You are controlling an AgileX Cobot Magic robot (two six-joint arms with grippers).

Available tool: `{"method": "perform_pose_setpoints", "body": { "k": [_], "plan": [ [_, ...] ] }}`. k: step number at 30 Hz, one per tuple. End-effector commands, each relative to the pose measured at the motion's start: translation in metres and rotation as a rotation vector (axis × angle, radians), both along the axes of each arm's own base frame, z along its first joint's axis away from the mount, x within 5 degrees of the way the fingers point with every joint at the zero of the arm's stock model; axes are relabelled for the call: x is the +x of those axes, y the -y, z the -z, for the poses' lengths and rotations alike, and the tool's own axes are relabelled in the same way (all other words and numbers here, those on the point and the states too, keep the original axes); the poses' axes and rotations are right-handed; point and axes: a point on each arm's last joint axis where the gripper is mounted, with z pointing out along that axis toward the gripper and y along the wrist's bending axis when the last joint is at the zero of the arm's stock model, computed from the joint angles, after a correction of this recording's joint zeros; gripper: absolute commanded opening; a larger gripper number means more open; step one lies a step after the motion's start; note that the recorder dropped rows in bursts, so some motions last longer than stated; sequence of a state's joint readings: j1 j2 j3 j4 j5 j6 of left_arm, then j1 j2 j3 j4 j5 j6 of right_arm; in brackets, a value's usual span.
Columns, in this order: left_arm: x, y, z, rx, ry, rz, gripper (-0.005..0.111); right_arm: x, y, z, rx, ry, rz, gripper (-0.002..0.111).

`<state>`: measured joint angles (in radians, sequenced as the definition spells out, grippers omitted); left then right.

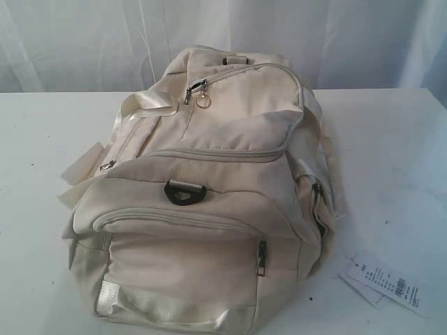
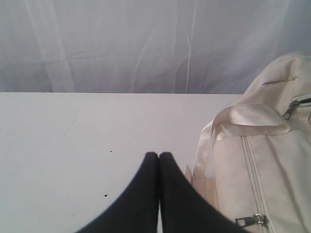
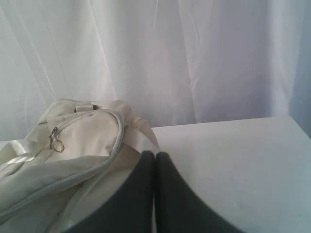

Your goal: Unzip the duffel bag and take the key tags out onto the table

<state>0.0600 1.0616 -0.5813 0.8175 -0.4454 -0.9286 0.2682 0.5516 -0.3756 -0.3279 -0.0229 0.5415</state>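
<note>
The cream duffel bag (image 1: 209,188) lies zipped in the middle of the white table (image 1: 391,153). A zip pull with a small ring (image 1: 202,100) hangs on its upper pocket, and a dark D-ring (image 1: 185,192) sits mid-bag. No key tags show; they are hidden or out of view. My left gripper (image 2: 159,156) is shut and empty over bare table, with the duffel bag (image 2: 262,160) beside it. My right gripper (image 3: 155,155) is shut and empty next to the duffel bag (image 3: 73,145). Neither gripper appears in the exterior view.
A white printed paper label (image 1: 387,283) lies on the table at the bag's near right. Pale straps (image 1: 143,105) trail off the bag's left side. A white curtain (image 1: 335,35) hangs behind the table's far edge.
</note>
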Motion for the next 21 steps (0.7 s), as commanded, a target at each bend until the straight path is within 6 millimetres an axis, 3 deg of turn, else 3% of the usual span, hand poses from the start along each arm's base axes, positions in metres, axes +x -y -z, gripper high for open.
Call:
{"method": "perform_pose_setpoints", "body": {
  "k": [1, 13, 15, 17, 19, 21],
  "plan": [
    [0.004, 0.002, 0.000, 0.022, 0.001, 0.021, 0.001, 0.000, 0.000, -0.003, 0.005, 0.008, -0.001, 0.000],
    [0.005, 0.002, 0.003, 0.024, -0.009, 0.021, 0.001, 0.000, -0.001, -0.004, 0.080, 0.006, -0.004, 0.001],
    [0.005, 0.002, 0.003, 0.024, -0.009, 0.021, 0.001, 0.003, -0.005, -0.003, 0.078, -0.003, -0.032, 0.017],
    [0.005, 0.002, 0.003, 0.027, -0.009, 0.022, 0.001, 0.009, -0.017, 0.004, 0.083, -0.060, -0.100, 0.058],
    [0.005, 0.002, 0.003, 0.066, -0.004, 0.031, 0.001, 0.016, -0.030, 0.013, 0.062, -0.118, -0.163, 0.087],
    [0.005, 0.002, 0.003, 0.075, -0.003, 0.033, 0.006, 0.022, -0.047, 0.022, 0.038, -0.164, -0.249, 0.089]
  ]
}}
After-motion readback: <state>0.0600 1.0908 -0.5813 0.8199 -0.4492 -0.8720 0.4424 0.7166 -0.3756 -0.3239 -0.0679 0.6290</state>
